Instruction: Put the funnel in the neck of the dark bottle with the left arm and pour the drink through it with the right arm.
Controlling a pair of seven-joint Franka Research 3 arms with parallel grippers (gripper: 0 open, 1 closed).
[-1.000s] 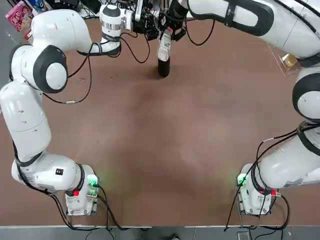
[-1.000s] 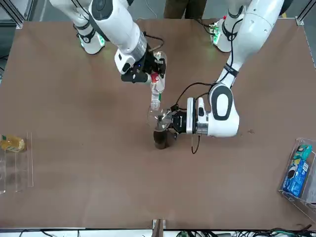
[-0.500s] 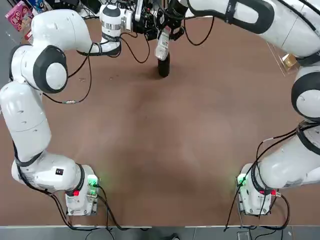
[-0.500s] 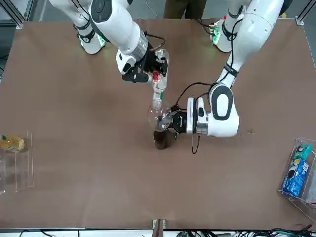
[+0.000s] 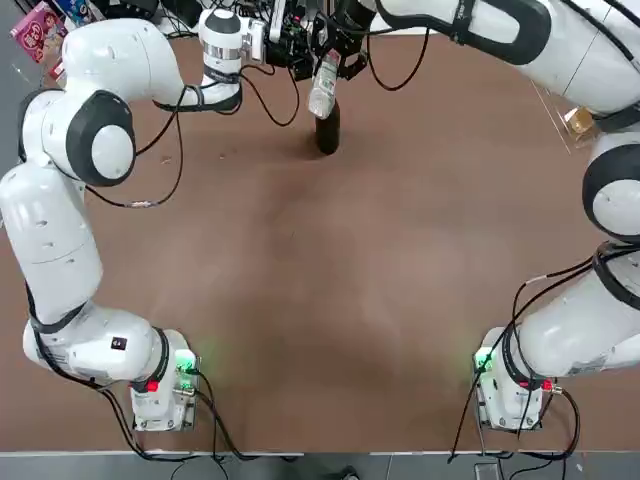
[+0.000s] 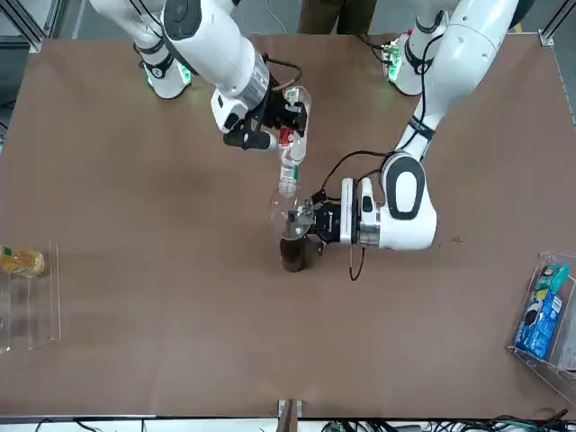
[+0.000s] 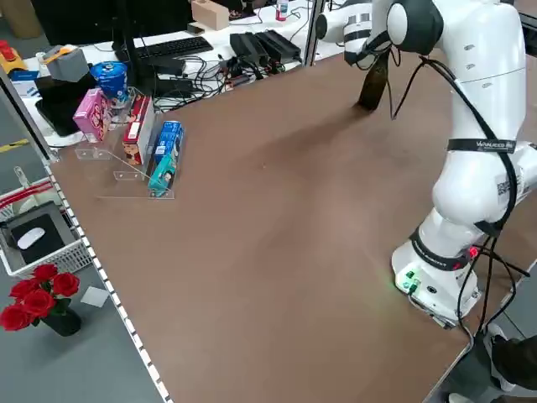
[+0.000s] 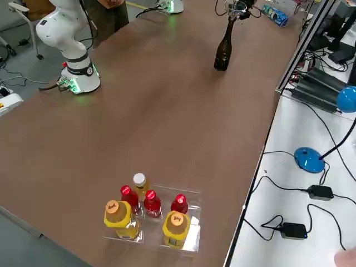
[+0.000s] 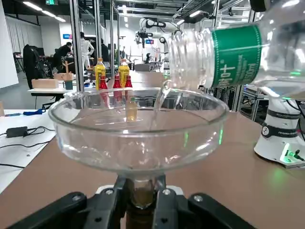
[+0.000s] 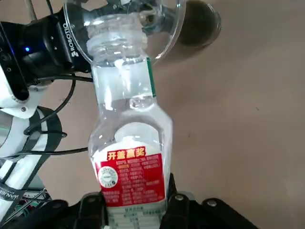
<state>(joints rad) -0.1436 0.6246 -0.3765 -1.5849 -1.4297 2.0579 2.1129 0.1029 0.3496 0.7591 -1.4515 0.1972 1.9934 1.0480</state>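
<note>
The right claw (image 6: 274, 135) is clamped on the base of the drink (image 6: 290, 162), a small clear bottle with its cap off, tipped mouth-down over the funnel (image 6: 286, 209); in the left wrist view a thin stream runs from the bottle's mouth into the funnel's bowl (image 9: 138, 126). The left claw (image 6: 306, 221) comes in level from the robot's left, its fingers (image 9: 109, 205) pinched narrow on the funnel's stem just above the neck of the dark bottle (image 6: 293, 253), into which the stem drops. That bottle (image 8: 223, 47) stands upright on the brown worktop (image 5: 330, 300), at the far side from the arms' bases and about midway between left and right. At the worktop's right edge a clear tray (image 8: 183, 233) holds red and yellow capped bottles (image 8: 150, 203); at its left edge boxes (image 7: 164, 155) stand in a clear holder.
</note>
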